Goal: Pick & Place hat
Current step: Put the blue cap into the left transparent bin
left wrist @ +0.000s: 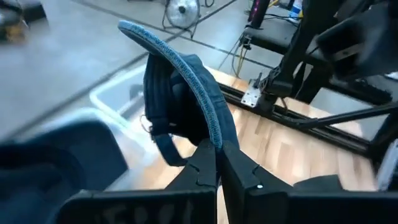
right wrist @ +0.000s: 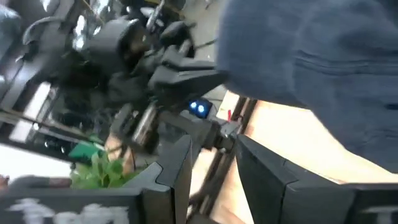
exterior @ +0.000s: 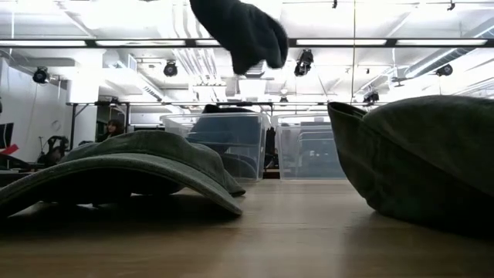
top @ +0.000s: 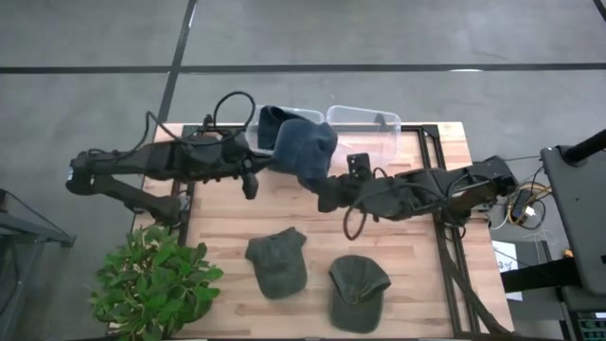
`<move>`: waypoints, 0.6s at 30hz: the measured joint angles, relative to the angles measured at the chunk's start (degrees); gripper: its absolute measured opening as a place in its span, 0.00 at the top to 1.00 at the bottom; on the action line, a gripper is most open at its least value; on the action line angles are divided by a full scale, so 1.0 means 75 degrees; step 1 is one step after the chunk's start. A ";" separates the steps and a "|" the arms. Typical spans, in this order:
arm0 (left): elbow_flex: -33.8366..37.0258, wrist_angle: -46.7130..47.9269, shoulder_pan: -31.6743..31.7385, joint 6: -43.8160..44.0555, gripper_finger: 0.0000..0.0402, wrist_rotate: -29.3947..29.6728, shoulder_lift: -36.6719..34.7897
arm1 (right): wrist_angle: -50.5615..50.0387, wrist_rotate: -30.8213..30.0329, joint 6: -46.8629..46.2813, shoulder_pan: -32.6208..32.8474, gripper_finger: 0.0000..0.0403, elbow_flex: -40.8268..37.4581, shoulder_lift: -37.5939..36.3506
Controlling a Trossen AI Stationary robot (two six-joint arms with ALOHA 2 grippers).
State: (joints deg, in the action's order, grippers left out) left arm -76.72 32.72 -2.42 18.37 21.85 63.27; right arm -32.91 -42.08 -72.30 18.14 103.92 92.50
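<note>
A blue denim hat hangs high over the table's far middle, just in front of the bins; the low view shows it at the top. My left gripper reaches in from the left and is shut on it. My right gripper comes in from the right, close under the hat's near side. Its fingers stand apart, with only table and the other arm showing between them. Two green caps lie on their brims and rims near the table's near edge. My left gripper pinches the end of the hat's brim edge between its two shut fingertips. It comes from the table's left, nearly level. The hat is lifted clear of the table; the brim arches away from the fingers, the crown lies beyond, and the back strap dangles.
Two clear bins stand at the far edge: the left one holds another blue hat, the right one shows nothing inside. A potted plant stands at the near left corner. A black frame rail runs along the table's right side.
</note>
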 joint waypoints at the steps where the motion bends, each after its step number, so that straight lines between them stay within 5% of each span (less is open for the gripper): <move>1: -0.0290 0.0326 -0.0115 -0.0195 1.00 0.0237 0.0059 | 0.0226 -0.0023 0.0007 -0.0096 0.70 0.0000 0.0047; 9: -0.2339 0.3506 -0.0539 -0.1723 1.00 0.3222 0.0806 | 0.3680 -0.0004 0.1680 -0.0821 0.47 0.0000 0.0646; 18: -0.2523 0.4906 -0.0632 -0.4097 1.00 0.4765 0.0990 | 0.3715 0.0128 0.0113 -0.1740 0.17 0.0000 0.1280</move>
State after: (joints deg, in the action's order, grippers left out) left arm -95.65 69.52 -7.16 -12.36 57.59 70.70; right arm -5.04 -41.12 -71.45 5.09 103.92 102.10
